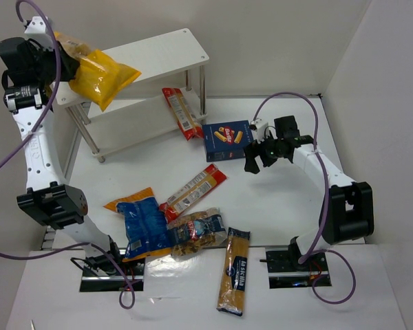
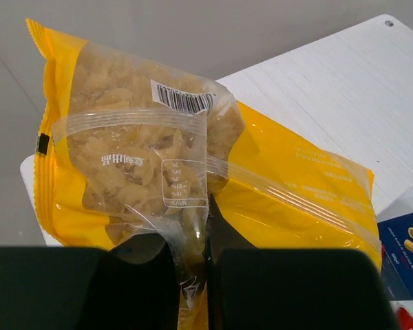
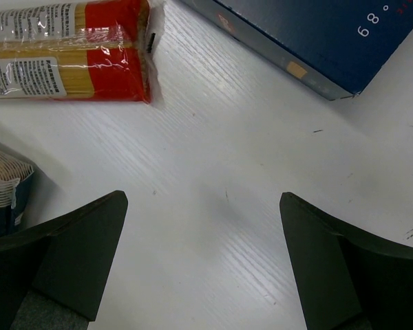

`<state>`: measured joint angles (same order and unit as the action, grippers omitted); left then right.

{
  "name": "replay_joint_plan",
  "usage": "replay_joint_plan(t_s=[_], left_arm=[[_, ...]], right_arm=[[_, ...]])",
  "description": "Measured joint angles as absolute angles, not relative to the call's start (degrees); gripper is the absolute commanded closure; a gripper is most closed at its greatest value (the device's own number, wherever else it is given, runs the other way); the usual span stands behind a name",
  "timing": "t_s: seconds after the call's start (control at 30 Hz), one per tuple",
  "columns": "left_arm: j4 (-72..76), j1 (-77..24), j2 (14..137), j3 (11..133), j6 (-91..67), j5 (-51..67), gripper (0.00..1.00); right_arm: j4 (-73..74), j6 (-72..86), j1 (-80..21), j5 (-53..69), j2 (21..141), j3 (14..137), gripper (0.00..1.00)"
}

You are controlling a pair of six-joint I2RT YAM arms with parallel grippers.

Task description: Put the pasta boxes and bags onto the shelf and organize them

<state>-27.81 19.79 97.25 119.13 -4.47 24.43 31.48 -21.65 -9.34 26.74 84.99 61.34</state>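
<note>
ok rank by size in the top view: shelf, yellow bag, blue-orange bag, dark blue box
shelf
yellow bag and blue-orange bag: alike, unranked; the yellow one is held up nearer the camera
dark blue box

Your left arm (image 1: 36,148) and right arm (image 1: 327,172) have white links, black joints and a purple cable (image 1: 289,95) each; the left tool (image 1: 69,65) and right tool (image 1: 259,159) are black.

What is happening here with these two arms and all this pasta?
The left gripper is shut on the yellow bag and holds it up at the left end of the shelf, by its top board. Whether the bag touches the board is not clear. The right gripper is open and holds nothing, low over the table near the blue box. The other packs lie on the table, except one red pack on the shelf's lower board.
</note>
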Motion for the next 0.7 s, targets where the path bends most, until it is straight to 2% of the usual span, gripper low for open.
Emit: replay_joint_plan(t_s=[0.07,0.13,0.23,0.3,0.43,0.6,0.7], left_arm=[[-27.3,19.7,97.2,118.7,-4.2,23.3,0.95],[-26.3,19.5,97.1,117.8,-3.4,22.3,0.85],[-25.1,19.4,97.1,116.7,-2.8,20.4,0.79],[-24.3,19.4,97.1,116.2,-2.2,19.0,0.79],[-22.6,19.4,97.9,116.0,-1.1,16.6,0.71],[-20.7,19.1,99.5,116.2,0.6,14.3,0.51],[-20.0,18.9,100.0,116.2,1.9,12.8,0.30]], right_arm=[[31.5,-21.8,-9.3,26.9,85.1,61.3,0.00],[31.5,-22.0,-9.3,27.0,85.2,61.3,0.00],[31.5,-22.0,-9.1,27.3,85.6,61.3,0.00],[31.5,-22.0,-9.0,27.2,85.7,61.3,0.00],[31.5,-22.0,-8.8,27.3,85.7,61.3,0.00],[31.5,-22.4,-8.8,27.7,85.7,61.3,0.00],[31.5,-22.4,-8.8,27.8,85.7,61.3,0.00]])
